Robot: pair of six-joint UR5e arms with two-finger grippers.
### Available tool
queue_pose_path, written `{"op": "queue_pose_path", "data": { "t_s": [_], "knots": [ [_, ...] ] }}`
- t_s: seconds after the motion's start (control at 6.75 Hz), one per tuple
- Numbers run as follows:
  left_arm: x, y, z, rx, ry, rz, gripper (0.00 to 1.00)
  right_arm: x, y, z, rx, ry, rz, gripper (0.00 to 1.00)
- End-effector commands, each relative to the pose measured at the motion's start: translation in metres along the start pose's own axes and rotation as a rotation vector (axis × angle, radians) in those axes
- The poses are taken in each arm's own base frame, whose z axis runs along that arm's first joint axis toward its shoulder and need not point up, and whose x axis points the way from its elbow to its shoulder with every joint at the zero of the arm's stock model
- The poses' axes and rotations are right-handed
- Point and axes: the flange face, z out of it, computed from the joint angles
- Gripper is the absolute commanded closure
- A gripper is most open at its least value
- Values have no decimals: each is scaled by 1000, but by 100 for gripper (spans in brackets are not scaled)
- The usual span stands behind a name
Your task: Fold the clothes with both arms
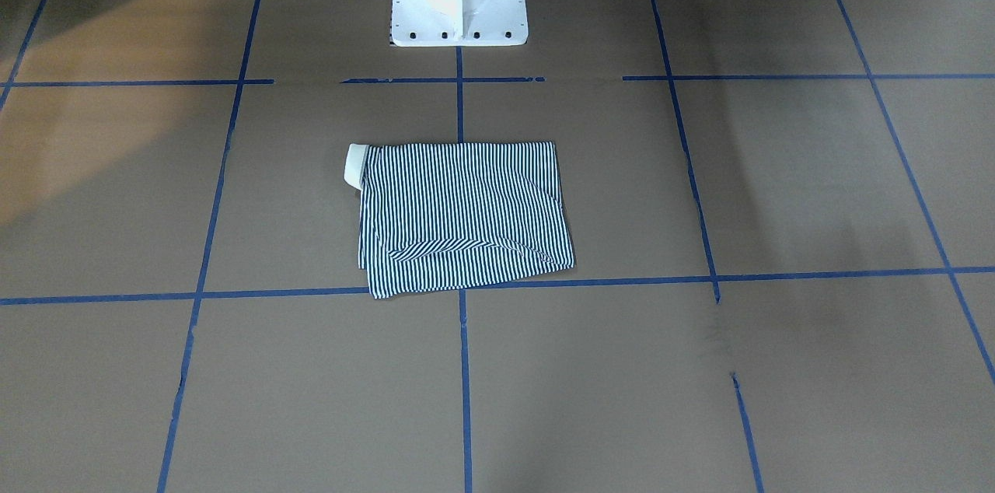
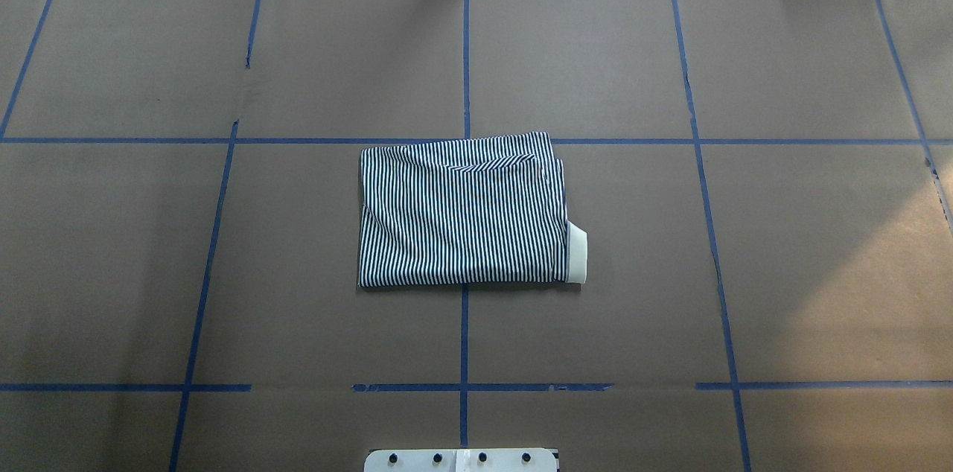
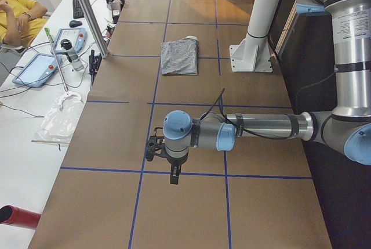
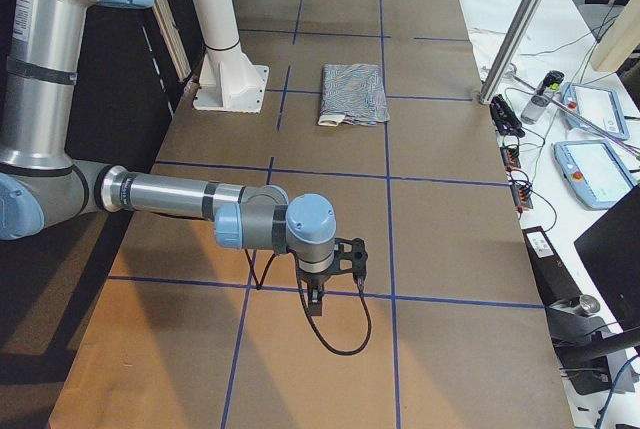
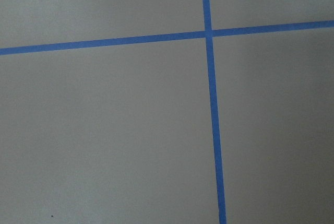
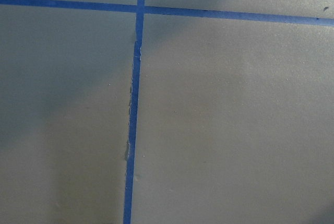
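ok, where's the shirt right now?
In the overhead view the shirt lies folded at mid-table, straight ahead of the white pedestal, straddling the centre tape line, collar toward the robot's right.

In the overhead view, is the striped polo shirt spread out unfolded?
No, the striped polo shirt lies folded into a compact rectangle, its cream collar poking out at one corner.

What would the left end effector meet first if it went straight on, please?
Most likely the brown table paper near a blue tape crossing; the left end effector points down, far from the shirt.
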Motion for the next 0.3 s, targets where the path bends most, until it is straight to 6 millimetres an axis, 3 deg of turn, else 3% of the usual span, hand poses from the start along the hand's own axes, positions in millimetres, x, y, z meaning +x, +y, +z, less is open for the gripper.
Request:
{"op": "queue_pose_path", "data": {
  "t_s": [0.0,0.15],
  "knots": [
    [0,0,0,0,0,0,0,-1,0,1,-1,0,-1,0],
    [0,0,0,0,0,0,0,-1,0,1,-1,0,-1,0]
  ]
}}
